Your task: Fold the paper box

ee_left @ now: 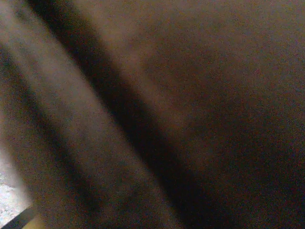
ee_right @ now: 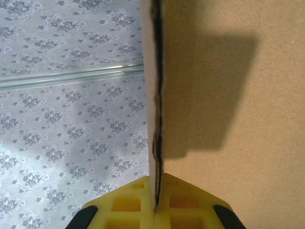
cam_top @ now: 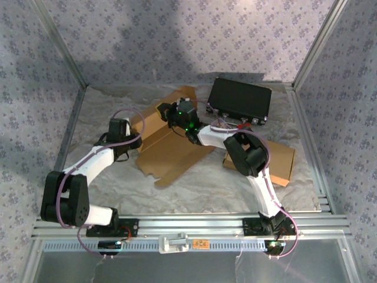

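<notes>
The paper box (cam_top: 171,153) is a flat brown cardboard blank lying mid-table, with its far flaps raised. My right gripper (cam_top: 178,115) reaches over it to the far flap. In the right wrist view its yellow fingers (ee_right: 124,205) are shut on the flap's edge (ee_right: 155,119), and the cardboard face (ee_right: 228,95) fills the right side. My left gripper (cam_top: 136,135) sits at the box's left edge, partly tucked against the cardboard. The left wrist view is a dark brown blur of cardboard (ee_left: 190,95) pressed close to the lens, so its jaws are hidden.
A black case (cam_top: 238,100) stands at the back right. A second flat cardboard piece (cam_top: 280,162) lies under my right arm's elbow. Crumpled white paper (cam_top: 118,183) covers the table. Metal frame rails (cam_top: 177,224) and patterned walls enclose the space.
</notes>
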You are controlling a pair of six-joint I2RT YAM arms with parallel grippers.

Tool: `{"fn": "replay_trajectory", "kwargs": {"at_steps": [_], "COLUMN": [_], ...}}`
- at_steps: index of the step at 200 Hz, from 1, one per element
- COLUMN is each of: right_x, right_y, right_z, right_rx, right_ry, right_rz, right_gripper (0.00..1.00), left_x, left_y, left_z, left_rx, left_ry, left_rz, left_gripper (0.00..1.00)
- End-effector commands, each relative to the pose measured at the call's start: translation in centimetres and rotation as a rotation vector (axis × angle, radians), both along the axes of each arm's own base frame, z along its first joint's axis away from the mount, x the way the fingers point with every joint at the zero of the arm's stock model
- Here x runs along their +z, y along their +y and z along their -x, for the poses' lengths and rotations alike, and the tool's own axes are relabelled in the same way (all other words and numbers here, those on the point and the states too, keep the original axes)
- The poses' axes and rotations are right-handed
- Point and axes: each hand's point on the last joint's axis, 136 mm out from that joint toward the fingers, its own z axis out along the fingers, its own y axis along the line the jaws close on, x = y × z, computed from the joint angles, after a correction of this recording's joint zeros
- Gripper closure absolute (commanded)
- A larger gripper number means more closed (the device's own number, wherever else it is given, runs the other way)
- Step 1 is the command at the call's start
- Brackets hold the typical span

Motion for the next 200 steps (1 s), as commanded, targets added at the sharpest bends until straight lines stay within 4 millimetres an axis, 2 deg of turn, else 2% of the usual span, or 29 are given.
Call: {"fn": "replay_trajectory", "kwargs": {"at_steps": [1,57,71,91,115,147,178,200], "right_x": [-2.0,-1.8,-1.8,-1.6,-1.5,-1.5,-0.4,0.5], "right_y": [0.1,0.0,-0.1,0.0,0.0,0.1,-0.5,-1.5], "right_z": [1.3,1.5,1.6,1.6,1.6,1.7,1.5,1.2], "right_rx": [0.000,-0.014,-0.018,-0.020,-0.020,-0.018,-0.025,-0.044], "right_ry": [0.088,0.101,0.107,0.107,0.112,0.122,0.118,0.108], "right_rz": [0.048,0.050,0.048,0.044,0.045,0.050,0.069,0.086], "right_gripper": [1.00,1.00,1.00,1.00,1.00,1.00,1.00,0.92], "left_x": [-0.1,-0.4,-0.7,-0.8,-0.7,-0.1,0.7,1.5], "left_y": [1.1,0.8,0.6,0.3,0.1,1.0,1.5,1.4], "left_z": [-0.6,-1.1,-1.2,-1.3,-1.5,-1.2,-1.1,-1.1], "left_rx": [0.095,0.135,0.136,0.136,0.135,0.203,0.215,0.197], "left_ry": [-0.026,-0.050,-0.043,-0.044,-0.043,-0.038,-0.010,0.020], "left_rz": [-0.041,-0.056,-0.054,-0.050,-0.060,-0.120,-0.161,-0.183], "left_gripper": [0.60,0.76,0.85,0.89,1.00,1.00,1.00,1.00]}}
